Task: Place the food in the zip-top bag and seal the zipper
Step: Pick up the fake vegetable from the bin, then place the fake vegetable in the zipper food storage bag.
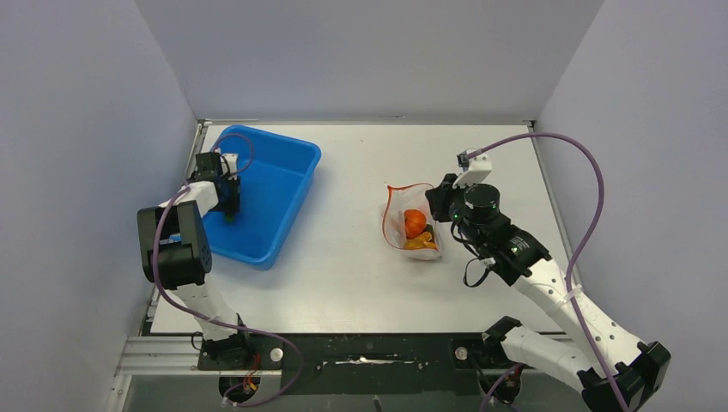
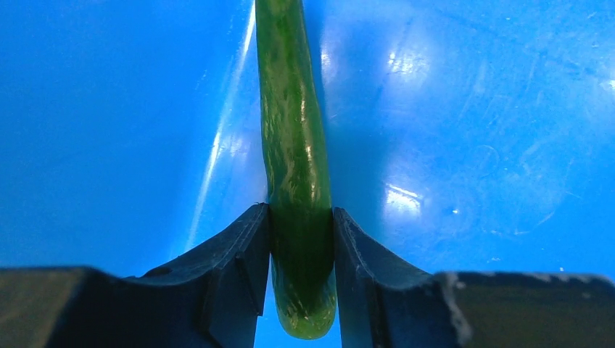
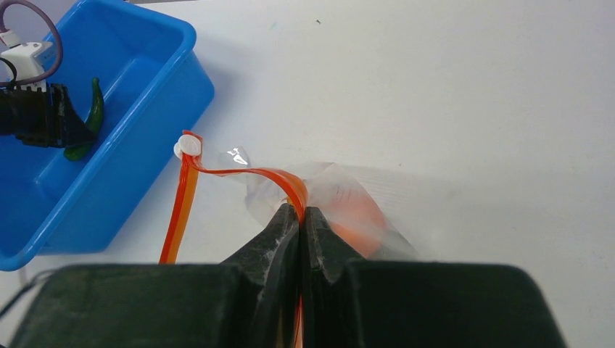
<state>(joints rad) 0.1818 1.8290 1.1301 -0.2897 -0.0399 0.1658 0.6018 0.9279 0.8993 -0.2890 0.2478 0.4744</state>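
Food sits in two containers. The orange fruit (image 1: pixel 415 223) and yellow-brown lumps (image 1: pixel 421 244) lie inside the clear zip-top bag (image 1: pixel 397 225), which rests on the white table (image 1: pixel 343 283) right of centre. The bag's red-orange zipper (image 3: pixel 246 174) runs along the side facing the tray, with a white slider (image 3: pixel 188 147) at its far end. The right gripper (image 3: pixel 299 217) is pinched tight on that strip, lifting part of it off the table. Well apart to the left, a slim dark green piece (image 2: pixel 294 145) lies in the blue tray (image 1: pixel 300 184) near its left wall. The left gripper (image 2: pixel 301 239) reaches down into the tray, its fingers (image 2: pixel 243 250) pressed against both sides of the green piece.
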